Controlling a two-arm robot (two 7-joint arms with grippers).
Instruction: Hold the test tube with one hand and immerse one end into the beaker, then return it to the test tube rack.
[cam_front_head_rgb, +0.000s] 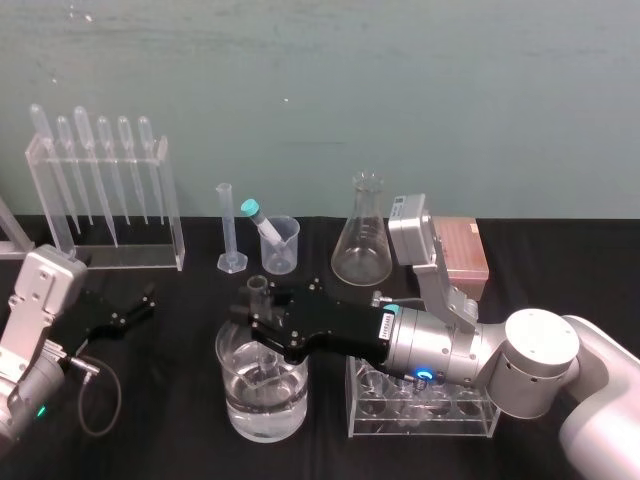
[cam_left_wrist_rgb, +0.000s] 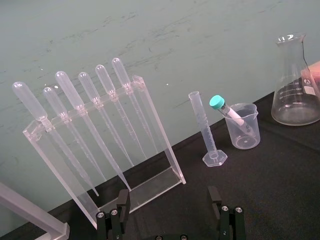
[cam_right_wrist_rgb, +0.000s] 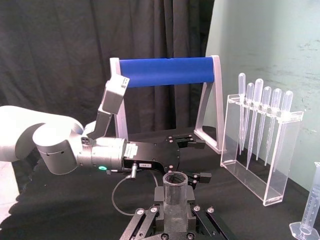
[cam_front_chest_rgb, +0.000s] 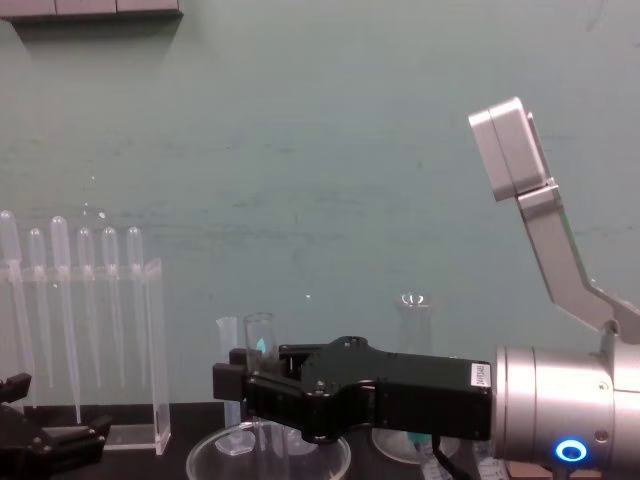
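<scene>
The right gripper (cam_front_head_rgb: 258, 322), reaching in from the lower right of the head view, was clamped on the test tube (cam_front_head_rgb: 258, 289) just under its rim and held it upright over the beaker (cam_front_head_rgb: 236, 402) at lower centre. The tube's lower end was down inside the glass, though I could not tell whether it was under the water line. The likeliest fault was a slip, since the fingers gripped smooth glass high up and a jolt could drop the tube to the beaker floor. A sideways move before lifting clear could also knock the tube against the beaker wall and tip or crack it. The test tube rack (cam_front_head_rgb: 466, 249) sat at centre right, behind the arm's own forearm, so I judged the return awkward. The clear rack (cam_front_head_rgb: 420, 408) stood directly beneath the arm and the conical flask (cam_front_head_rgb: 361, 238) behind and to the right of the beaker, both easy to clip with a low swing. Farther back, the graduated cylinder (cam_front_head_rgb: 227, 228) and a small cup (cam_front_head_rgb: 282, 248) holding a teal-capped tube (cam_front_head_rgb: 256, 215) stood behind the beaker. The pipette stand (cam_front_head_rgb: 105, 205) was at upper left, well out of the way. The left gripper (cam_left_wrist_rgb: 170, 220) hung parked at lower left, fingers spread and empty.
</scene>
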